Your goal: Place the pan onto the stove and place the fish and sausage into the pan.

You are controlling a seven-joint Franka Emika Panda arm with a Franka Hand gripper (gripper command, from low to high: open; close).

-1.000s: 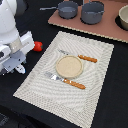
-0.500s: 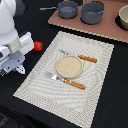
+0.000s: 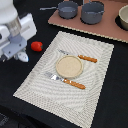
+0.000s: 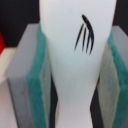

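Observation:
In the wrist view a white fish point(image 4: 75, 45) with black gill marks sits between my teal finger pads point(image 4: 36, 80), which press on both its sides. My gripper point(image 3: 17, 50) is at the exterior view's left, beside the striped placemat; the fish itself cannot be made out there. The red sausage point(image 3: 36, 46) lies on the black table just to the right of the gripper. The blue-grey pan point(image 3: 67, 8) with its long thin handle stands on the pinkish-brown stove point(image 3: 85, 26) at the back.
A larger grey pot point(image 3: 92, 12) stands on the stove next to the pan, and another vessel point(image 3: 123, 17) at the stove's right end. The placemat point(image 3: 35, 82) holds a tan plate point(image 3: 68, 66) and orange-handled cutlery point(image 3: 75, 84).

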